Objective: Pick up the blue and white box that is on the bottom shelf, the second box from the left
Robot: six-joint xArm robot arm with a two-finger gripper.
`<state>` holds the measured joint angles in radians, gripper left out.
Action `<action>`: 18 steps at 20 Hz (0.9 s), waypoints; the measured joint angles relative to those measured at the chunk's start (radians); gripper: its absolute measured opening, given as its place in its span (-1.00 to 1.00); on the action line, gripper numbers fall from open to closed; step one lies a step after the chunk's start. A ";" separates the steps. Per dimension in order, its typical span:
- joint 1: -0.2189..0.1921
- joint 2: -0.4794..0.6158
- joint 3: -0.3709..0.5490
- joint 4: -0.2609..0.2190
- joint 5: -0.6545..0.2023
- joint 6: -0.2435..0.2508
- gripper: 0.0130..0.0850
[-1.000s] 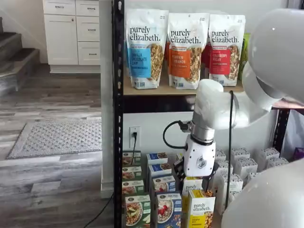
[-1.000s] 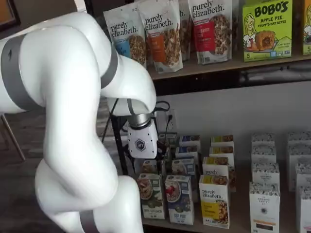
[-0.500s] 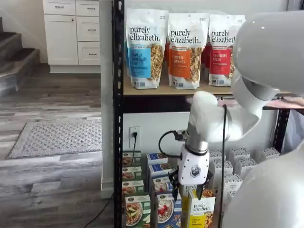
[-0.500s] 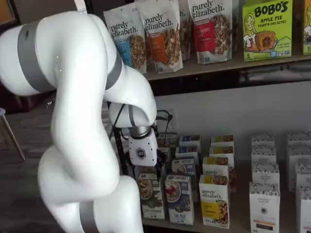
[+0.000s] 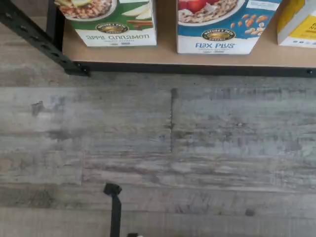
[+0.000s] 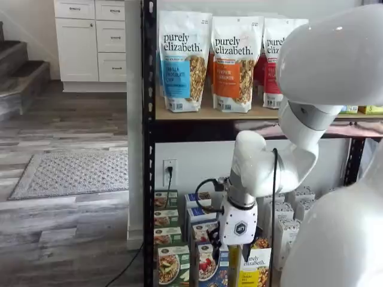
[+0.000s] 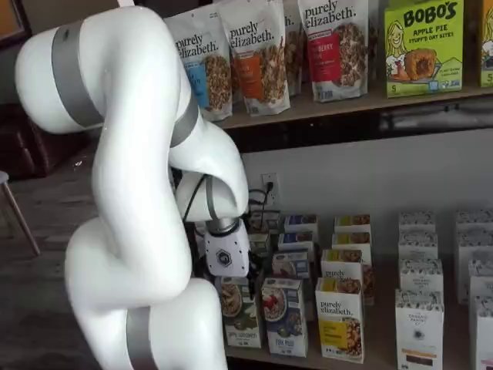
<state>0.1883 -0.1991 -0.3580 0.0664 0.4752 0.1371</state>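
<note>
The blue and white box [image 7: 283, 316] stands upright at the front of the bottom shelf [image 7: 377, 361], between a green-topped box [image 7: 239, 310] and a yellow-topped box [image 7: 340, 320]. It also shows in a shelf view [image 6: 209, 265]. In the wrist view its lower front, marked "Flax Plus" [image 5: 218, 37], stands on the shelf board [image 5: 165, 57]. My gripper [image 7: 224, 279] hangs low in front of the green and blue boxes, apart from them. It also shows in a shelf view [image 6: 234, 250]. Its fingers are not plain enough to tell open from shut. No box is in it.
Rows of more small boxes run back on the bottom shelf [image 7: 350, 231]. White boxes [image 7: 420, 308] stand to the right. Granola bags [image 6: 182, 60] sit on the upper board. A black rack post [image 6: 148, 143] stands at the left. Grey wood floor [image 5: 173, 143] lies before the shelf.
The arm has lowered and shifted left; the gripper body has dropped from above the box rows to just above and before the front boxes.
</note>
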 joint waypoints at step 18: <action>0.006 0.254 -0.088 -0.037 -0.180 0.035 1.00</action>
<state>0.1942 0.0548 -0.4462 0.0293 0.2952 0.1719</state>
